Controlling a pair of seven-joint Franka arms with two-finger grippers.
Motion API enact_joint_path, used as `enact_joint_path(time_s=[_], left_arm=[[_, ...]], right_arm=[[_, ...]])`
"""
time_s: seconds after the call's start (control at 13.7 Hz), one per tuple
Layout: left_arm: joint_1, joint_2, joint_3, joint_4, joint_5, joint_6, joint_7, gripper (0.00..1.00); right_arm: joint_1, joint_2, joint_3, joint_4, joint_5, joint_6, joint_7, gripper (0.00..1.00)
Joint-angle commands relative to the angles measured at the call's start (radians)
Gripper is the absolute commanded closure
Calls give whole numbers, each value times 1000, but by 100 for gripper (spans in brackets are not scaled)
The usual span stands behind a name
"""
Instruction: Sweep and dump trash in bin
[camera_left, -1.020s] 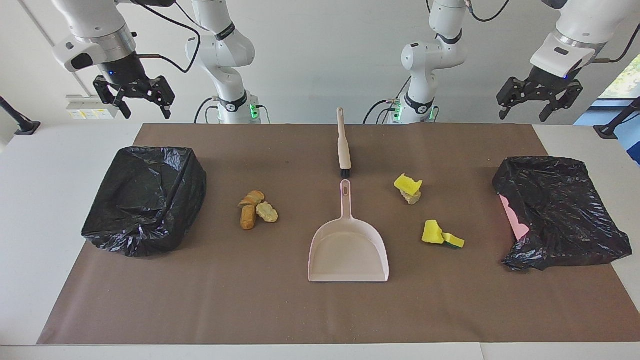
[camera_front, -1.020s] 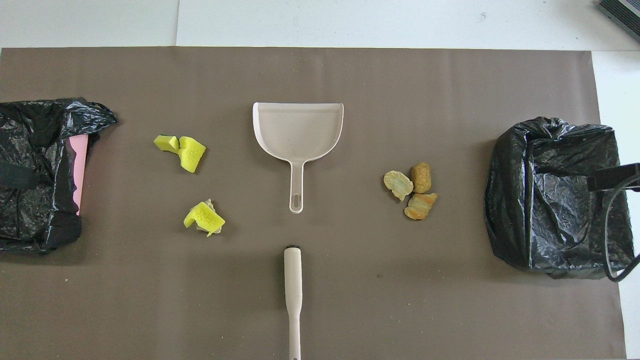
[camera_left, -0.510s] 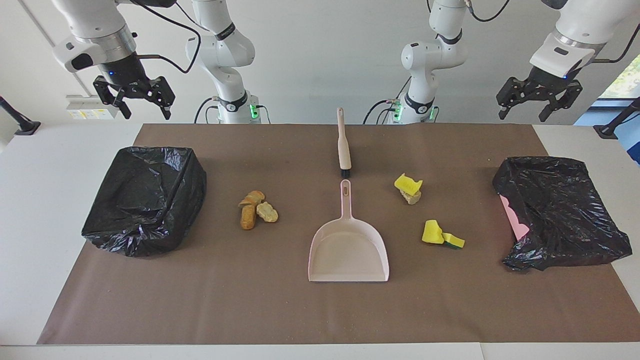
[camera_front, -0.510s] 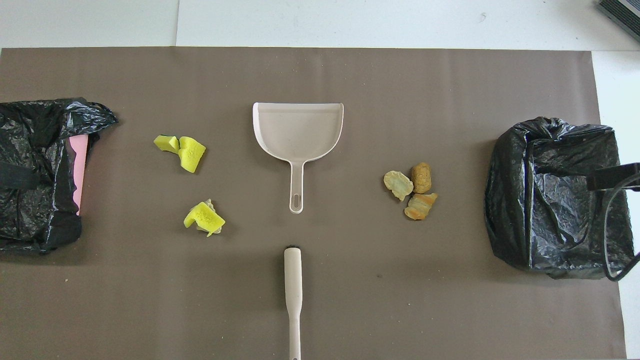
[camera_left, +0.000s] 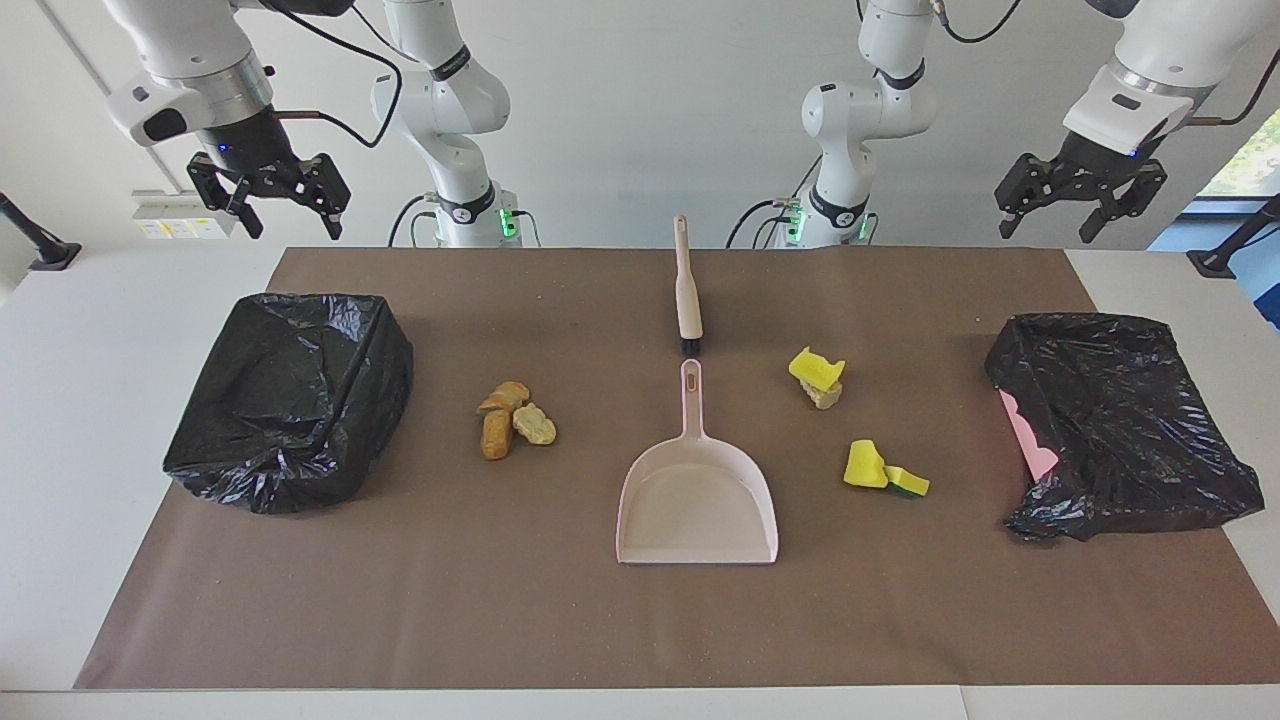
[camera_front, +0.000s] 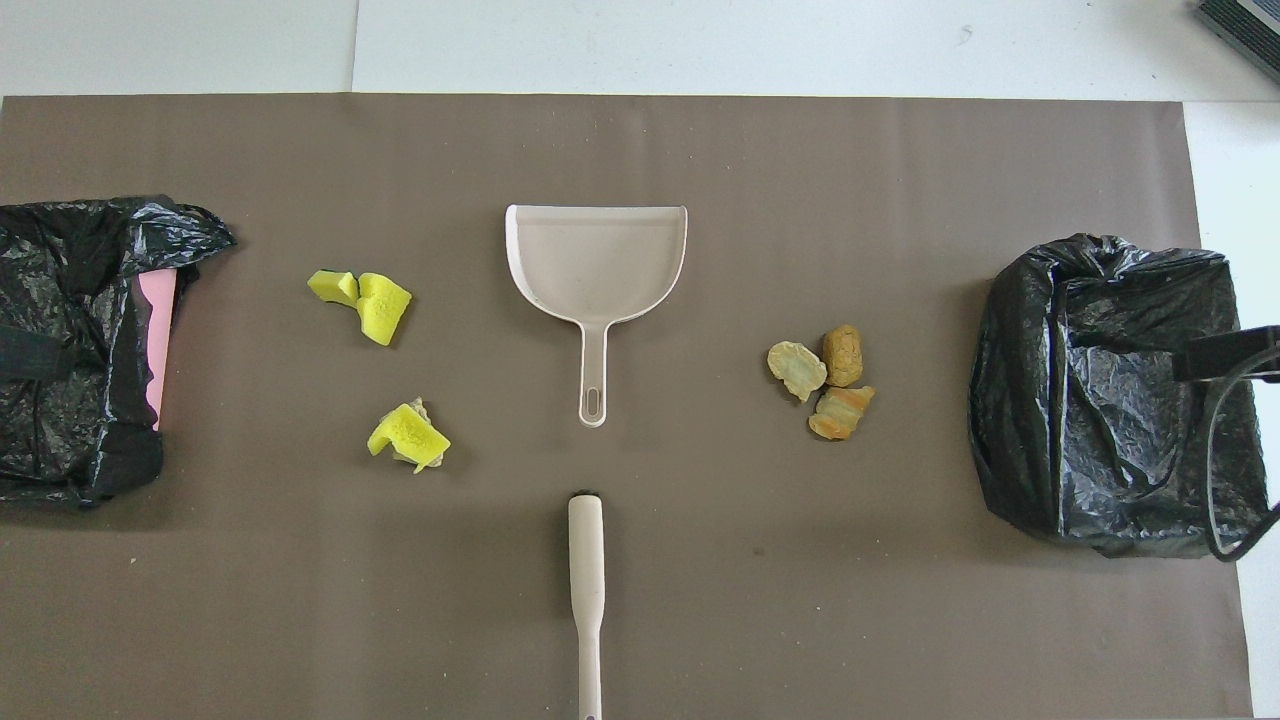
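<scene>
Brown mat (camera_left: 600, 620): pale pink dustpan (camera_left: 697, 505) at centre, brush (camera_left: 688, 290) nearer the robots, handles in line. Three bread chunks (camera_left: 514, 418) toward the right arm's end; yellow sponge scraps (camera_left: 818, 377), (camera_left: 884, 470) toward the left's. Black-bagged bins (camera_left: 290, 400), (camera_left: 1120, 425) at either end. Right gripper (camera_left: 268, 205) and left gripper (camera_left: 1078, 205) raised (both empty, fingers apart).

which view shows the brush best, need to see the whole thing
The facing view. There the brush shows whole, handle end toward the robots, dark bristle end just short of the dustpan handle. In the overhead view the brush runs off the bottom edge, so its handle end is cut off.
</scene>
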Motion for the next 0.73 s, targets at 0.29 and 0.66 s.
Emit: enact_joint_path(time_s=[0.29, 0.66], left_arm=[[-138, -226, -3, -411, -72, 148, -80, 0], [-475, -317, -6, -738, -87, 340, -402, 0]], right_arm=[[207, 106, 13, -20, 3, 155, 319, 0], [363, 294, 11, 3, 20, 337, 502, 0]])
